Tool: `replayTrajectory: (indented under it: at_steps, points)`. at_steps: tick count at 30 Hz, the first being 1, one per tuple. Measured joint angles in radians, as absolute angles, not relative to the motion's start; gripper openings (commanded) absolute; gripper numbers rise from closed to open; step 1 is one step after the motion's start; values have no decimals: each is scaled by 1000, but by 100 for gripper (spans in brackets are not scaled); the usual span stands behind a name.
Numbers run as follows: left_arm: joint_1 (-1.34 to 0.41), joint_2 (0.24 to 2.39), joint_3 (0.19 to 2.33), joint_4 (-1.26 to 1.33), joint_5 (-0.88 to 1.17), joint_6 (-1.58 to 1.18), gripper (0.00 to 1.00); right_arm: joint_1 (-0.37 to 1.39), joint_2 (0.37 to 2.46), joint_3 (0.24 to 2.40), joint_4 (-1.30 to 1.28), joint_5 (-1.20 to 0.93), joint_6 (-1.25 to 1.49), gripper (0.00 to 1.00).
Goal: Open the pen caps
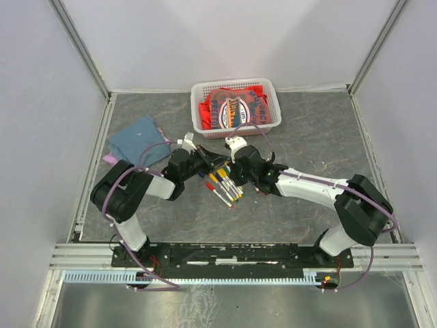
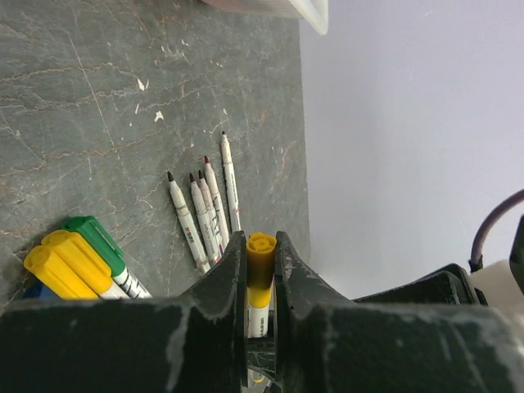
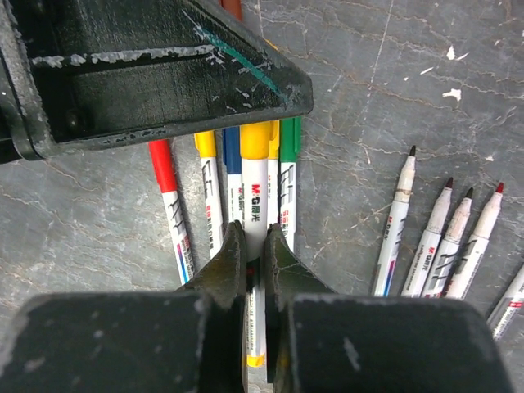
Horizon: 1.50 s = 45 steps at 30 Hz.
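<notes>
Both grippers hold one yellow pen above the table. My left gripper (image 2: pixel 260 239) is shut on its yellow cap (image 2: pixel 260 258). My right gripper (image 3: pixel 255 235) is shut on its white barrel (image 3: pixel 255 201). In the right wrist view the left gripper's body (image 3: pixel 147 74) covers the cap's end, with the cap (image 3: pixel 255 141) still on the barrel. Under the held pen lie capped pens: red (image 3: pixel 164 164), blue (image 3: pixel 232 151) and green (image 3: pixel 290 139). Several uncapped pens (image 3: pixel 442 237) lie to the right and also show in the left wrist view (image 2: pixel 205 209). In the top view the grippers meet over the pens (image 1: pixel 224 184).
A white basket (image 1: pixel 198 89) with red cloth stands at the back centre. A blue cloth (image 1: pixel 140 140) lies at the back left. Capped pens with yellow and green caps (image 2: pixel 78 258) lie close beside my left gripper. White walls enclose the table.
</notes>
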State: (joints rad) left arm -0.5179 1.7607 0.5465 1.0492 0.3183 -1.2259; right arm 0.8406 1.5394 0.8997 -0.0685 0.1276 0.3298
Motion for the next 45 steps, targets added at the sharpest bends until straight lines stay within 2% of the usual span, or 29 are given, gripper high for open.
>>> replayTrajectory:
  at_steps: [7, 16, 22, 29, 36, 41, 45]
  points:
    - [-526, 1710, 631, 856, 257, -1201, 3, 842, 1532, 889, -26, 191, 306, 1]
    - [-527, 1702, 663, 812, 272, -1193, 3, 842, 1488, 844, 28, 210, 306, 1]
    - [-503, 1692, 655, 854, 322, -1193, 3, 810, 1444, 804, 93, 126, 331, 1]
    - [-474, 1712, 616, 1022, 400, -1219, 3, 768, 1394, 754, 172, 7, 371, 1]
    - [-358, 1799, 595, 1188, 311, -1280, 3, 736, 1366, 691, 130, -92, 407, 1]
    - [-356, 1808, 585, 1201, 306, -1291, 3, 724, 1362, 694, 100, -93, 413, 1]
    - [-356, 1765, 577, 1081, 281, -1262, 3, 724, 1367, 720, 24, -24, 397, 1]
